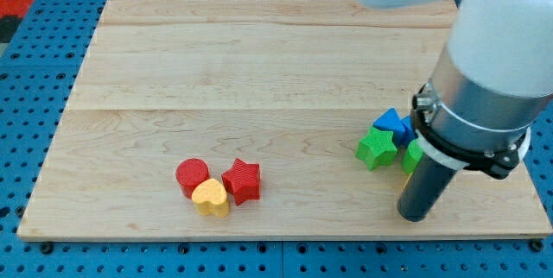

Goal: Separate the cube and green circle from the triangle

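At the view's right, a blue block (391,124), probably the triangle, sits in a tight cluster. A green star-like block (377,148) touches it just below and to the left. A second green block (413,155), possibly the circle, is mostly hidden behind my rod. A yellow sliver (403,177) shows at the rod's left edge. No cube can be made out. My tip (416,217) rests on the board just below the cluster, to its right. The arm's body covers whatever lies further right.
A red circle (193,174), a yellow heart (211,199) and a red star (242,181) touch each other at the view's bottom left of centre. The wooden board (259,62) lies on a blue pegboard. Its bottom edge is close below my tip.
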Tool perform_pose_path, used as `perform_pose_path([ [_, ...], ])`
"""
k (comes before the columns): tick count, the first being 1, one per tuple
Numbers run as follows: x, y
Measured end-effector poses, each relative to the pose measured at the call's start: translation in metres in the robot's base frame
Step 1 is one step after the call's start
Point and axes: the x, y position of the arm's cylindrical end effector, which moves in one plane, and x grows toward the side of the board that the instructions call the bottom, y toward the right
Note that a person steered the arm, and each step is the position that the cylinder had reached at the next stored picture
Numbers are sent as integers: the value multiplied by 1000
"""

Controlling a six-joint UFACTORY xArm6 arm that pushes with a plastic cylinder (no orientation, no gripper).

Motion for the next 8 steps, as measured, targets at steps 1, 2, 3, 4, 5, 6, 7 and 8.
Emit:
perform_pose_path([
  [1,-16,0],
  [2,-16,-17],
  [3,27,-26],
  [4,5,26],
  [5,-25,40],
  [6,-38,28],
  [7,-47,20],
  [8,-33,33],
])
